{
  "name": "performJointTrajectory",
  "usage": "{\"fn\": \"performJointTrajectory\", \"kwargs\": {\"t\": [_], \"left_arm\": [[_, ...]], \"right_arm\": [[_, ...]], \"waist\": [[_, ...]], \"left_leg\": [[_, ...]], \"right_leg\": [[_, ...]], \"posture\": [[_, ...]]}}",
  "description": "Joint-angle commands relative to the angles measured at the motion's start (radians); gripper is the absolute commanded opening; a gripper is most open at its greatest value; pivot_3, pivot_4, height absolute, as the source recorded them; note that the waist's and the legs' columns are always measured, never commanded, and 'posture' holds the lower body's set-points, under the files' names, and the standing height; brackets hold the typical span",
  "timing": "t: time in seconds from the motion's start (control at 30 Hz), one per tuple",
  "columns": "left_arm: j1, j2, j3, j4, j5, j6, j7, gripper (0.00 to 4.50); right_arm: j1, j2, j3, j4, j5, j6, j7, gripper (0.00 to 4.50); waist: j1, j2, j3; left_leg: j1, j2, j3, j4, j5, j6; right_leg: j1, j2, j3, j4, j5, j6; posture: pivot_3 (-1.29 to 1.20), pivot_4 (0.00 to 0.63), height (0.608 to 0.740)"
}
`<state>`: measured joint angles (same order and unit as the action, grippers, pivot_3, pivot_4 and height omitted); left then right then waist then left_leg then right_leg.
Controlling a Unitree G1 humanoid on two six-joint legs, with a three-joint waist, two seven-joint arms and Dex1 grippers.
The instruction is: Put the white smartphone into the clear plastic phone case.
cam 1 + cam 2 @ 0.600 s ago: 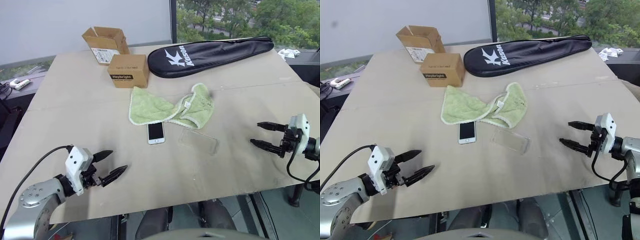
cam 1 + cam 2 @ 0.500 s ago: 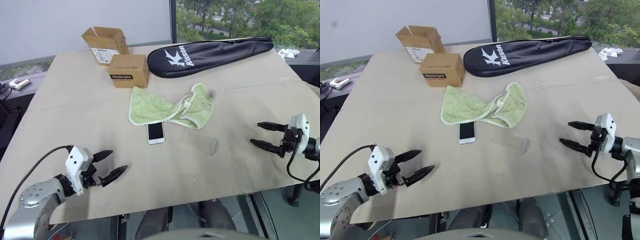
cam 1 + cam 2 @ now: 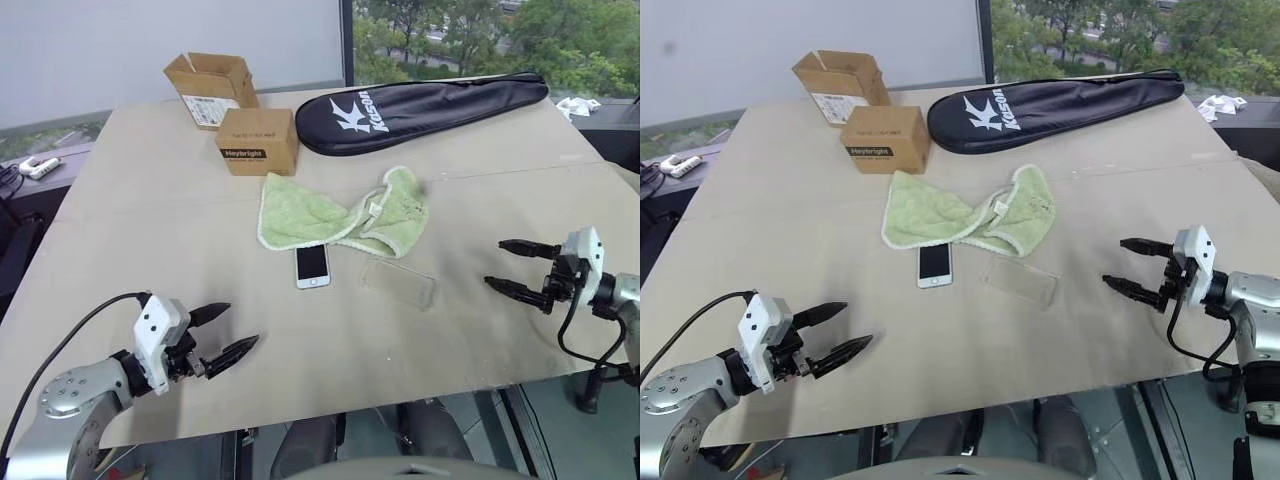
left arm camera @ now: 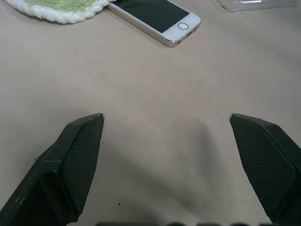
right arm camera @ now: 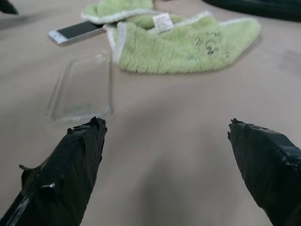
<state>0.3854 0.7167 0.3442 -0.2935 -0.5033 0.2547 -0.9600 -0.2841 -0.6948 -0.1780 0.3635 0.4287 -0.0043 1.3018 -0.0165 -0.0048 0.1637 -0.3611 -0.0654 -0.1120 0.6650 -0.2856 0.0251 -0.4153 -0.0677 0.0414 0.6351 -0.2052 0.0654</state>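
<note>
Fingers of the left gripper (image 3: 230, 334) stand spread wide with nothing between them, hovering low over the near left part of the tan surface (image 3: 150, 230). Farther back on that side sit an open cardboard box (image 3: 208, 86) and, just in front of it, a closed brown box (image 3: 257, 141). Near the middle lies a crumpled green towel (image 3: 342, 212), and the white smartphone (image 3: 312, 266) lies flat, screen up, with its top end touching the towel's near edge. Just right of the phone, apart from it by a small gap, the clear plastic phone case (image 3: 398, 283) lies empty on the surface, also close to the towel. Behind the towel a long black racket bag (image 3: 420, 107) stretches across the far side toward the right. At the right edge, the right gripper (image 3: 506, 266) points toward the case, fingers parted wide and holding nothing, well short of the case.
</note>
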Motion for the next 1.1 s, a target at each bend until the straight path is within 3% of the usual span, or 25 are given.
{"fn": "performJointTrajectory", "kwargs": {"t": [0.03, 0.23, 0.53, 0.63, 0.77, 1.03, 1.1], "left_arm": [[-0.014, 0.001, 0.035, -0.051, -0.036, -0.007, -0.008, 4.44], [-0.076, 0.052, 0.071, -0.091, -0.133, 0.074, -0.041, 4.44], [-0.116, 0.115, 0.131, -0.092, -0.131, 0.106, -0.045, 4.44], [-0.086, 0.107, 0.154, -0.109, -0.135, 0.109, -0.043, 4.44], [-0.039, 0.086, 0.172, -0.139, -0.13, 0.103, -0.029, 4.44], [-0.019, 0.086, 0.169, -0.144, -0.128, 0.1, -0.037, 4.44], [-0.025, 0.089, 0.165, -0.14, -0.125, 0.098, -0.041, 4.5]], "right_arm": [[-0.07, 0.046, 0.016, -0.076, 0.005, 0.027, -0.075, 4.5], [-0.25, 0.18, 0.12, -0.05, -0.1, 0.076, -0.253, 4.5], [-0.577, 0.486, 0.214, 0.197, -0.231, 0.208, -0.592, 4.5], [-0.61, 0.547, 0.226, 0.194, -0.26, 0.305, -0.689, 4.5], [-0.591, 0.563, 0.337, 0.188, -0.41, 0.421, -0.818, 4.5], [-0.496, 0.541, 0.468, 0.012, -0.444, 0.715, -0.744, 4.5], [-0.489, 0.542, 0.47, -0.001, -0.448, 0.725, -0.748, 3.98]], "waist": [[-0.002, 0.0, 0.0], [0.0, 0.0, 0.0], [-0.01, 0.0, 0.0], [-0.011, 0.0, 0.0], [-0.019, 0.0, -0.001], [-0.025, -0.003, -0.003], [-0.025, -0.003, -0.004]], "left_leg": [[0.0, 0.0, 0.0, 0.0, 0.0, 0.0], [0.0, 0.0, -0.001, 0.0, 0.0, 0.0], [-0.003, 0.0, -0.001, -0.006, 0.003, -0.006], [-0.007, 0.0, -0.001, -0.012, 0.004, -0.007], [-0.022, -0.001, -0.002, -0.012, 0.005, -0.009], [-0.022, -0.001, -0.001, -0.012, 0.005, -0.01], [-0.02, -0.001, -0.001, -0.012, 0.005, -0.01]], "right_leg": [[0.0, 0.0, 0.0, 0.0, 0.0, 0.0], [0.0, 0.001, -0.001, 0.0, 0.0, 0.0], [-0.007, 0.004, 0.0, 0.0, 0.0, -0.001], [-0.014, 0.003, 0.0, 0.0, 0.0, -0.001], [-0.029, 0.0, 0.0, 0.001, 0.0, -0.001], [-0.03, 0.0, 0.0, 0.004, 0.0, -0.001], [-0.029, 0.001, 0.001, 0.006, 0.0, -0.001]], "posture": [[0.0, 0.15, 0.74], [0.0, 0.15, 0.74], [0.0, 0.15, 0.74], [0.0, 0.15, 0.74], [0.0, 0.15, 0.74], [0.0, 0.15, 0.74], [0.0, 0.15, 0.74]]}}
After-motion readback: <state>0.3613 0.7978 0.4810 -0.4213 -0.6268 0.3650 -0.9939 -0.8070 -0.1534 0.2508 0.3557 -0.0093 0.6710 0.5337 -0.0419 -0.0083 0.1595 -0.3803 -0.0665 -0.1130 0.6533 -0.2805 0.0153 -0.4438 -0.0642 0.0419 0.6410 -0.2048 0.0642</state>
